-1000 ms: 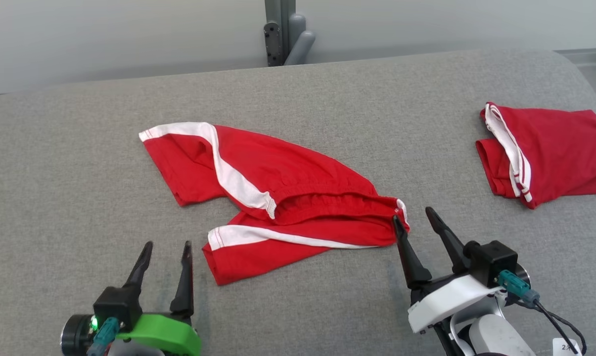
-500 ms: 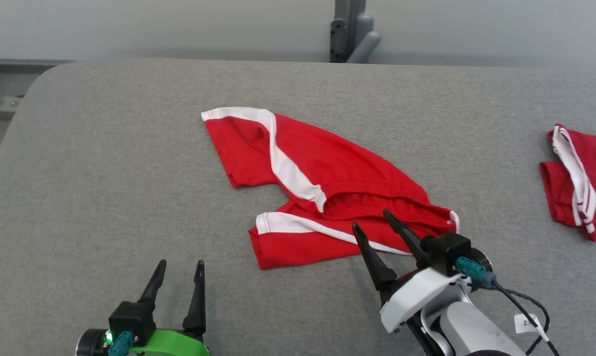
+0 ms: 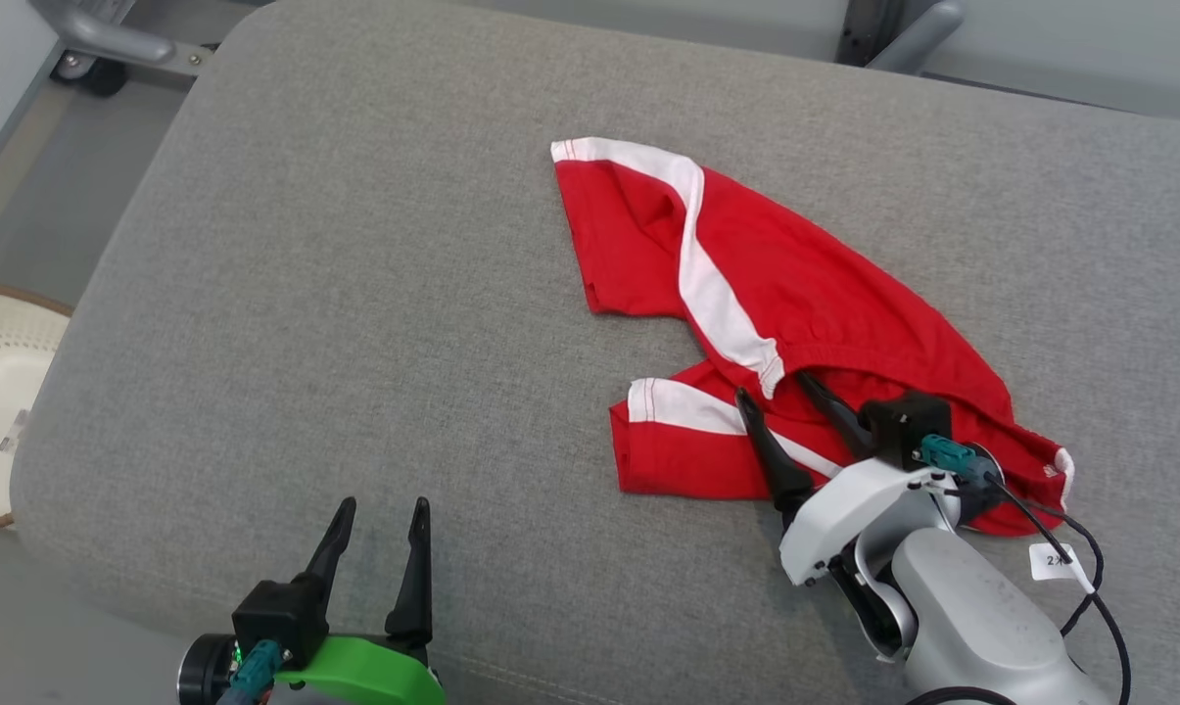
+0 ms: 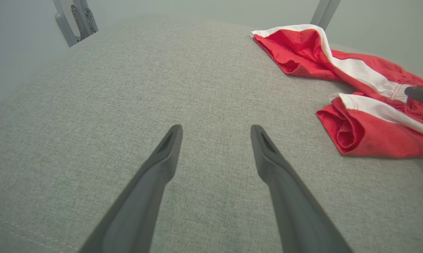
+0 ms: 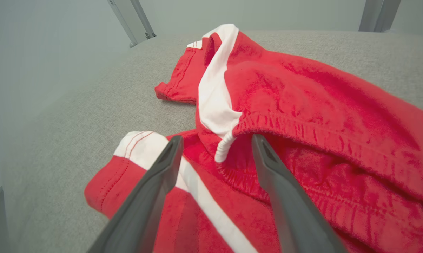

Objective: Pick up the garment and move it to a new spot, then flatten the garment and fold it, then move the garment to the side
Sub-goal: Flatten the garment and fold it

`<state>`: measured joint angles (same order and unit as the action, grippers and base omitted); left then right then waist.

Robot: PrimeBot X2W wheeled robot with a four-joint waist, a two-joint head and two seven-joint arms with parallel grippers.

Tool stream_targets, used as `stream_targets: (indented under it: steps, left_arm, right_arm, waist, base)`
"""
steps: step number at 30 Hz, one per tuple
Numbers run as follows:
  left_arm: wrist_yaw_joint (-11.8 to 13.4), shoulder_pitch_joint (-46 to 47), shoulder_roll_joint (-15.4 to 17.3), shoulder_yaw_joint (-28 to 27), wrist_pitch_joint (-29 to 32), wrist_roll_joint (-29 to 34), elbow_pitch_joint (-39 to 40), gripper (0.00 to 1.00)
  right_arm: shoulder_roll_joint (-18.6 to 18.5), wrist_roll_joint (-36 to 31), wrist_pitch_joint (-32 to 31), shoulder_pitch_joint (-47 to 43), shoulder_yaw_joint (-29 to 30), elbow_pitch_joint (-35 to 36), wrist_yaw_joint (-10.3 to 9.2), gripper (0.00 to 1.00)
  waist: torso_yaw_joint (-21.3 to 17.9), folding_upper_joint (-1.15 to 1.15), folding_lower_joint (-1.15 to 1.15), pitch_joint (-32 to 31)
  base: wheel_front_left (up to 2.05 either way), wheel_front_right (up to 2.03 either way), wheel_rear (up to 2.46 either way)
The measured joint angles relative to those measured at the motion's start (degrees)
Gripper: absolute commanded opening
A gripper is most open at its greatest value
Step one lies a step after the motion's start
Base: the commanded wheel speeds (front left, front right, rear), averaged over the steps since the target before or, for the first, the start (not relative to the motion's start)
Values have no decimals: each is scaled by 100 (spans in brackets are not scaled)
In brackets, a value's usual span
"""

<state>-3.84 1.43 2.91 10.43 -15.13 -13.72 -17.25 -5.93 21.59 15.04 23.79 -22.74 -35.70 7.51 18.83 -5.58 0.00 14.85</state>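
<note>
red shorts (image 3: 795, 284), crumpled: right tool (image 3: 773, 386) stood released astride the elastic waistband (image 5: 302, 131), best lowered to pinch it deep before lifting; left tool (image 3: 382, 504) hung released, idle.

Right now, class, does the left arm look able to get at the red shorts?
Probably yes: the left gripper is open over bare cushion, with nothing between it and the red shorts to its right. The right gripper hangs open over their waistband.

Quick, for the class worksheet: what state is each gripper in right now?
Left gripper: open, empty, over the grey cushion.
Right gripper: open, empty, poised over the red shorts.
</note>
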Motion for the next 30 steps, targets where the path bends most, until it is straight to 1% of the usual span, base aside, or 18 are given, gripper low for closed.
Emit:
stream_targets:
  steps: [2, 3, 4, 5, 6, 7, 11, 16, 19, 22, 23, 24, 25, 26, 30]
  left_arm:
    - [20, 38, -1, 47, -1, -44, 19, 100]
    - [34, 52, -1, 69, 0, -54, 27, 100]
    - [43, 60, -2, 92, 0, -75, 32, 100]
    - [54, 69, -1, 121, 0, -103, 46, 100]
    - [54, 87, -1, 152, 0, -135, 77, 100]
    - [54, 120, -1, 185, -1, -140, 107, 100]
    - [58, 160, -3, 326, 0, -187, 191, 100]
    - [81, 171, -5, 494, 0, -241, 211, 100]
    - [81, 226, -7, 594, 0, -243, 199, 100]
    - [81, 316, -7, 670, 0, -281, 185, 100]
    - [81, 337, -8, 702, 0, -282, 169, 100]
    - [81, 357, -7, 730, 0, -283, 152, 100]
    - [81, 382, -5, 754, 0, -296, 131, 100]
    - [81, 400, -5, 788, 0, -314, 124, 100]
    - [85, 431, -7, 827, 0, -338, 97, 100]
  right_arm:
    - [-11, 2, 0, 94, -16, -97, 0, 100]
    - [-11, 5, 0, 128, -15, -137, 0, 94]
    - [-19, 3, 0, 155, -23, -174, 0, 76]
    - [-21, 5, 0, 181, -11, -152, 0, 47]
    - [-30, 8, 0, 232, -1, -129, 0, 14]
    - [-43, 7, 0, 285, 7, -92, 0, 0]
    - [-142, 7, 0, 386, 180, 112, 1, 0]
    - [-508, -29, 0, 821, 572, 232, 1, 0]
    - [-856, -200, 0, 1312, 917, -21, 1, 0]
    - [-1177, -445, 0, 1841, 1279, -560, 1, 0]
    - [-1257, -487, 0, 2004, 1411, -790, 1, 10]
    - [-1348, -590, -1, 2153, 1506, -1032, 1, 36]
    - [-1422, -676, 0, 2282, 1655, -1256, 2, 80]
    - [-1494, -746, 0, 2403, 1817, -1491, 2, 100]
    - [-1768, -1206, -3, 2712, 2509, -2243, 3, 100]
  waist:
    - [86, 0, 0, 108]
    - [124, 0, 0, 162]
    - [158, 0, 0, 211]
    - [189, 0, 0, 258]
    - [215, 0, 0, 302]
    - [236, 0, 0, 343]
    - [279, 0, 0, 477]
    - [268, 0, 0, 565]
    - [270, 0, 0, 617]
    - [309, 0, 1, 659]
    - [332, 0, 0, 670]
    - [354, 0, 0, 681]
    - [377, 0, 0, 692]
    - [398, 0, 0, 702]
    - [451, 1, 1, 728]
  base:
    - [0, 0, 0]
    - [0, 0, 0]
    - [0, 0, 0]
    - [0, 0, 0]
    - [0, 0, 0]
    - [0, 0, 0]
    - [0, 0, 0]
    - [0, 0, 0]
    - [0, 0, 0]
    - [0, 0, 0]
    - [0, 0, 0]
    - [0, 0, 0]
    - [0, 0, 0]
    - [0, 0, 0]
    - [0, 0, 0]
